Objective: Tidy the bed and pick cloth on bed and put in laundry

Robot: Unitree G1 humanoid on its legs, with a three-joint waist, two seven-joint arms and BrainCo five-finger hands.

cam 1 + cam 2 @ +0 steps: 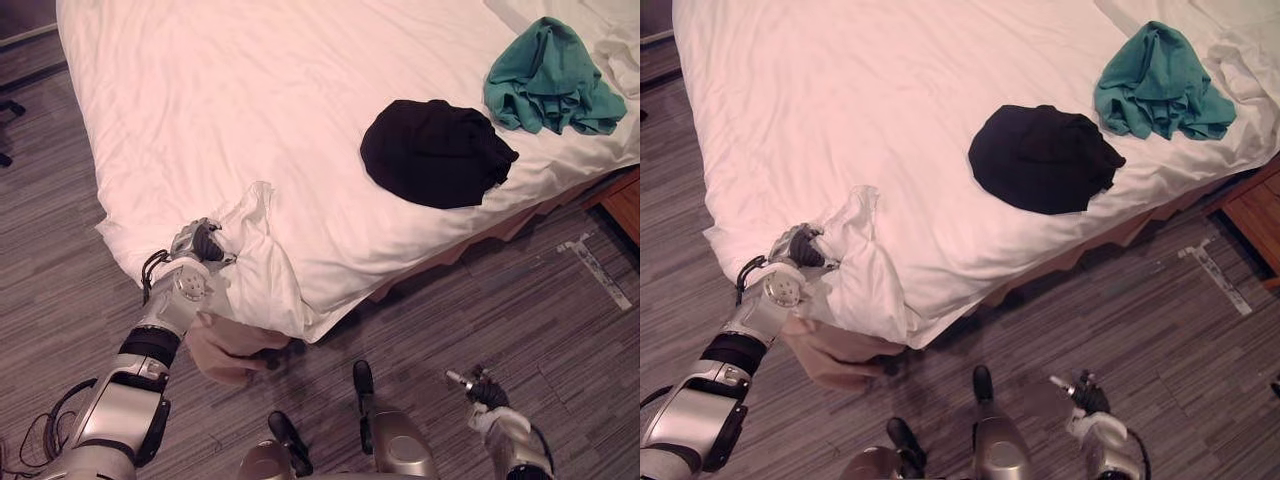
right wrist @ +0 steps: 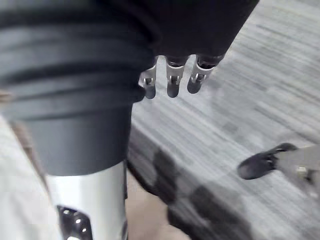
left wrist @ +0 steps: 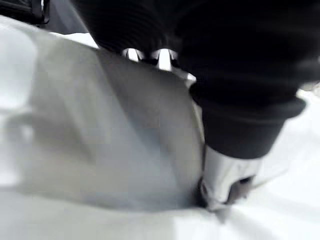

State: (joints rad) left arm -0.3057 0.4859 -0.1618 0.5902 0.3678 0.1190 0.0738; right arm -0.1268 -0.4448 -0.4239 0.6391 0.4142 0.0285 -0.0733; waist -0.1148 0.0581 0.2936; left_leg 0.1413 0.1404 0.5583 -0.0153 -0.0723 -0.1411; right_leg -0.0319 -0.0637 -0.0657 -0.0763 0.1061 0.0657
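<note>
On the bed [image 1: 478, 241], right part: black cloth [image 1: 435, 152] lies flat, teal cloth [image 1: 548, 80] crumpled just beside it, farther from the robot.
Sheet: white sheet [image 1: 250, 100] covers the bed, bunched at the near corner.
Left hand [image 1: 200, 243]: fingers clenched on that bunched corner.
Right hand [image 1: 482, 392]: low over the floor [image 1: 520, 310], fingers loose, holding nothing.

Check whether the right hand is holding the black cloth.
No: the right hand hangs over the floor, while the black cloth lies on the bed.

left hand [image 1: 200, 243] clenched, right hand [image 1: 485, 398] slack
</note>
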